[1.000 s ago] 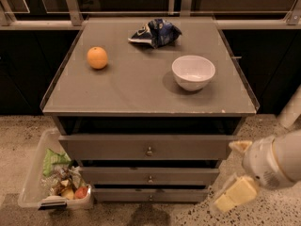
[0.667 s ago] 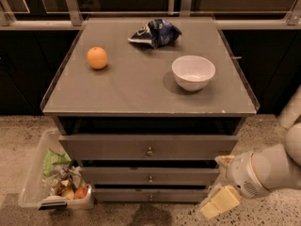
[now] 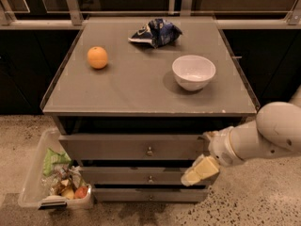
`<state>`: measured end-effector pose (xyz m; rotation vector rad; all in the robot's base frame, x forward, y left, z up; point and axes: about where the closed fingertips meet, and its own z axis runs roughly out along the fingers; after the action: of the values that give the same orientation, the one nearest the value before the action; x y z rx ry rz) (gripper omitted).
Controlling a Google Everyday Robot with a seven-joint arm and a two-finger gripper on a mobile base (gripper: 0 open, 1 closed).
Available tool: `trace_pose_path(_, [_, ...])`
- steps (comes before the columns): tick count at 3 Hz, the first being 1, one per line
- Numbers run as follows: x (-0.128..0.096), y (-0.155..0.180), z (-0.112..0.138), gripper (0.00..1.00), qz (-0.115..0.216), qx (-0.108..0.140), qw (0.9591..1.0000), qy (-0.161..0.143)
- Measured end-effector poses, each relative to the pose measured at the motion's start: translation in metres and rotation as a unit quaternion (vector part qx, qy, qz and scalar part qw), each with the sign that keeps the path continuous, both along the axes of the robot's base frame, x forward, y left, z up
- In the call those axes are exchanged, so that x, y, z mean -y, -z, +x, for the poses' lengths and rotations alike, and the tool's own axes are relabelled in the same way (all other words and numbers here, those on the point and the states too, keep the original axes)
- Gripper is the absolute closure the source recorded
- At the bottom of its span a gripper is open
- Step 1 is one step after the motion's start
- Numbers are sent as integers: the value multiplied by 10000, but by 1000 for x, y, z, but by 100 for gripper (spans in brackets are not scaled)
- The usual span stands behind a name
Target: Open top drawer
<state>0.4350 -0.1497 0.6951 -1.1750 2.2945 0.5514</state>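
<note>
The top drawer is the widest grey-brown front under the table top, with a small round metal knob at its centre. Its front sits level with the cabinet and no interior shows. Two shorter drawer fronts lie below it. My gripper is at the right end of the drawer fronts, to the right of the knob and apart from it. Its pale fingers are spread open, one by the top drawer's right edge and one over the middle drawer. It holds nothing.
On the grey table top are an orange, a white bowl and a crumpled blue chip bag. A clear plastic bin with snacks stands on the speckled floor at the left. A railing runs behind.
My arm has moved left and down, bringing the gripper from the lower right corner to the right end of the drawer fronts. The drawers have not moved.
</note>
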Motion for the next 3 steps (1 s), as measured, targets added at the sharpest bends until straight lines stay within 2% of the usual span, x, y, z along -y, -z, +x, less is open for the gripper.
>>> trace_pose_path(1, [2,-25,50,0,-307,466,9984,-20])
trace_pose_path(2, [1,-21,46,0,-320,484,9983,-23])
trace_pose_path(3, [16,-9,32,0,-328,360,9983,329])
